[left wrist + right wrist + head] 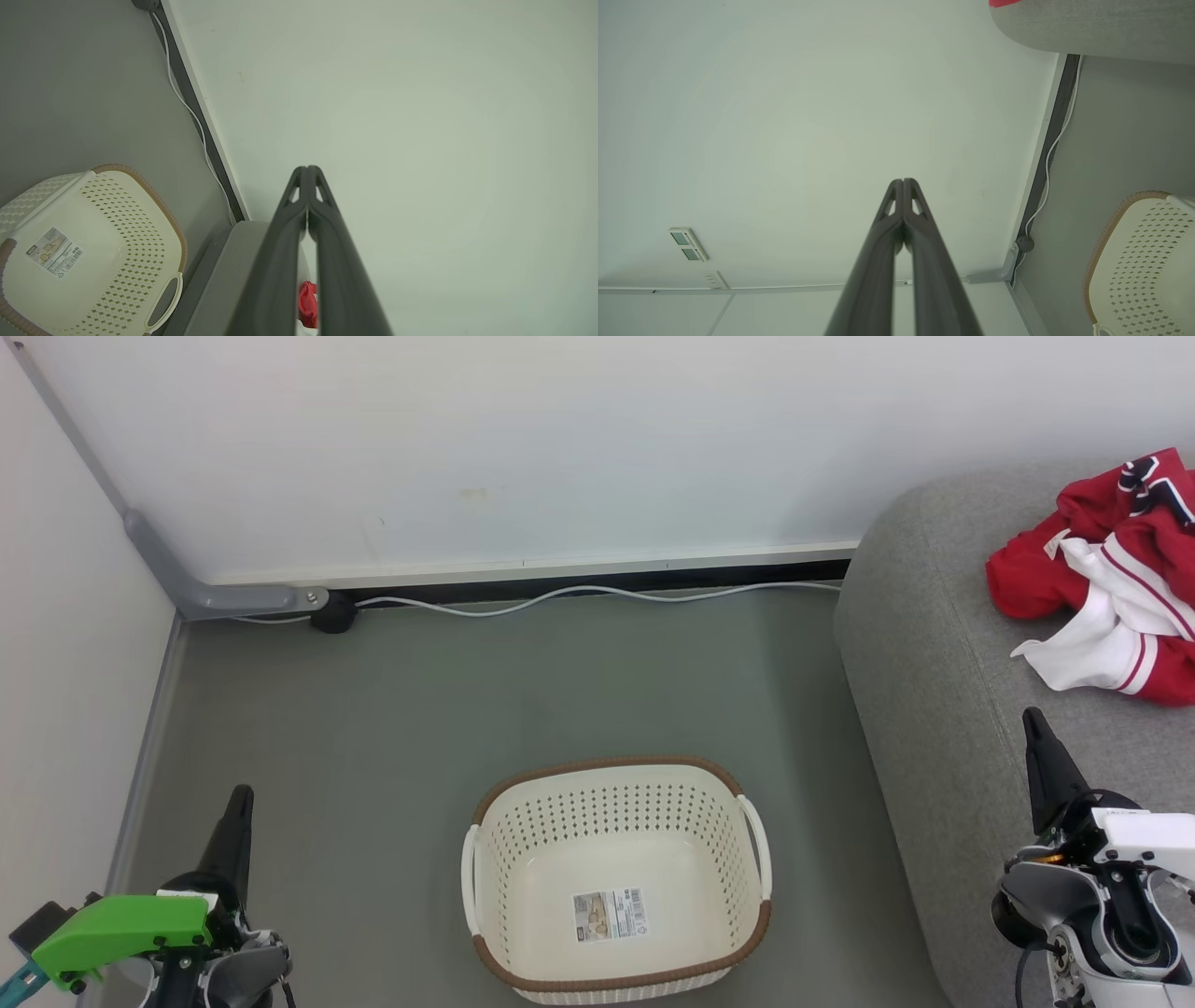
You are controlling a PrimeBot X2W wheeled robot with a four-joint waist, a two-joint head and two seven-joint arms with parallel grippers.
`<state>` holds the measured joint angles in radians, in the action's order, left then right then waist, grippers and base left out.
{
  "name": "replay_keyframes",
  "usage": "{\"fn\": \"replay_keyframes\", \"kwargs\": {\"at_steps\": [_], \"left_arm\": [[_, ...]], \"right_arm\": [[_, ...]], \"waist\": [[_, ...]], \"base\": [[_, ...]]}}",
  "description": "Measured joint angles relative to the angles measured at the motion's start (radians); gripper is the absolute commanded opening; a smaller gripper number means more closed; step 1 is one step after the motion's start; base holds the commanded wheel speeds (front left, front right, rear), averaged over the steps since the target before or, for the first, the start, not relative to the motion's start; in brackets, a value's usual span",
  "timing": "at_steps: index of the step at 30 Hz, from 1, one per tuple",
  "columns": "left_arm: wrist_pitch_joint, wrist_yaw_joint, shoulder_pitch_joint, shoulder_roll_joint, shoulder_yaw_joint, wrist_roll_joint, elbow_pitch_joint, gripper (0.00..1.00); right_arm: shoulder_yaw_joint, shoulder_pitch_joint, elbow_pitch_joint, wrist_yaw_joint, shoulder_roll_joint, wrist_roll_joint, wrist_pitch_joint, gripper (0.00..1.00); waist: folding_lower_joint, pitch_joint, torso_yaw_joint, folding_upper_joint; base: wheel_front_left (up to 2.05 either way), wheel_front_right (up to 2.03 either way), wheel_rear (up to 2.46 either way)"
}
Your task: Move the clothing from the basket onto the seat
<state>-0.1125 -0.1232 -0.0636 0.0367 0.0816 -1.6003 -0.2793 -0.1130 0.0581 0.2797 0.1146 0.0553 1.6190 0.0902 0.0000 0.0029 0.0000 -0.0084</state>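
Beside the basket (607, 807), both jaws are pressed together, empty

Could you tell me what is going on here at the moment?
The red and white clothing lies in a heap on the grey sofa. The basket stands on the floor with no garment in it, so the move is not done. The left gripper and the right gripper are both shut and hold nothing, each apart from the basket and the clothing.
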Motion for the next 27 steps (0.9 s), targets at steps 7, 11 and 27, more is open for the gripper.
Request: {"fn": "replay_keyframes", "kwargs": {"at_steps": [7, 11, 27], "left_arm": [[0.0, 0.0, 0.0, 0.0, 0.0, 0.0, 0.001, 0.0], [0.0, 0.0, 0.0, 0.0, 0.0, 0.0, 0.001, 0.0], [0.0, 0.0, 0.0, 0.0, 0.0, 0.0, 0.002, 0.0]], "right_arm": [[-0.001, 0.0, 0.0, 0.0, 0.0, 0.0, 0.0, 0.0], [-0.001, 0.0, 0.0, 0.0, -0.001, 0.0, 0.0, 0.0], [-0.001, 0.0, 0.0, 0.003, -0.001, 0.0, 0.0, 0.0]], "waist": [[0.0, 0.0, 0.0, 0.0], [0.0, 0.0, 0.0, 0.0], [0.0, 0.0, 0.0, 0.0]], "base": [[0.0, 0.0, 0.0], [0.0, 0.0, 0.0], [0.0, 0.0, 0.0]]}}
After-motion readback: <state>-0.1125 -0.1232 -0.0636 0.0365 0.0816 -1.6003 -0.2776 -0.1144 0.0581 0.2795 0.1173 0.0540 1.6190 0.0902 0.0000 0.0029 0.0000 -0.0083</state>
